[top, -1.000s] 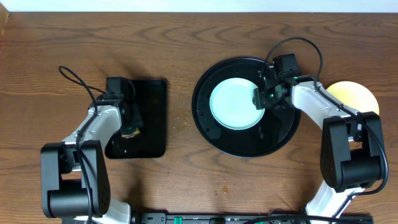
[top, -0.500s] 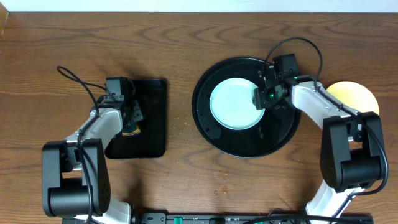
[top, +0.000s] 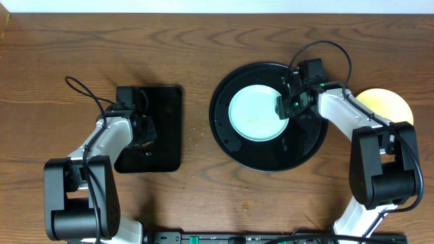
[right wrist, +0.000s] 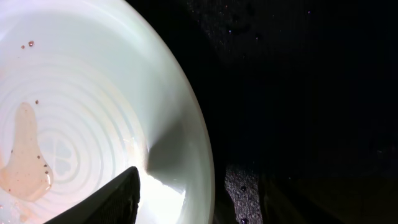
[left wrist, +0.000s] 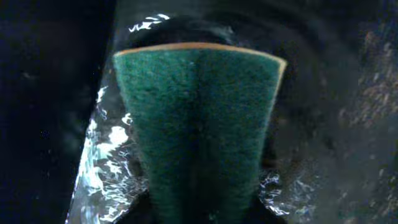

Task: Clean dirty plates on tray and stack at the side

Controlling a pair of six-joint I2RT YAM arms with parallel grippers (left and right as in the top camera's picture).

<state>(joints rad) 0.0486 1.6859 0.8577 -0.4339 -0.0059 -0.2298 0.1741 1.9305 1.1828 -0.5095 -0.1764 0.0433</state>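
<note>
A pale blue-white plate point(top: 254, 115) lies in the large round black tray point(top: 224, 129). In the right wrist view the plate point(right wrist: 93, 93) has a brown smear point(right wrist: 25, 155) on it. My right gripper point(top: 283, 108) is open at the plate's right rim; in its wrist view point(right wrist: 199, 186) one finger is inside the rim and the other outside over the tray point(right wrist: 298, 93). A pale yellow plate point(top: 390, 105) sits on the table at the right, partly hidden by my right arm. My left gripper point(top: 141, 135) is shut on a green sponge point(left wrist: 199, 124). No third plate shows.
A smaller rectangular black tray point(top: 166, 129) lies at the left under my left gripper; its surface looks wet point(left wrist: 99, 155). Small crumbs dot the wood between the two trays point(top: 196, 132).
My left gripper has shifted slightly over the rectangular tray with the sponge. The right arm and the plates have not moved.
</note>
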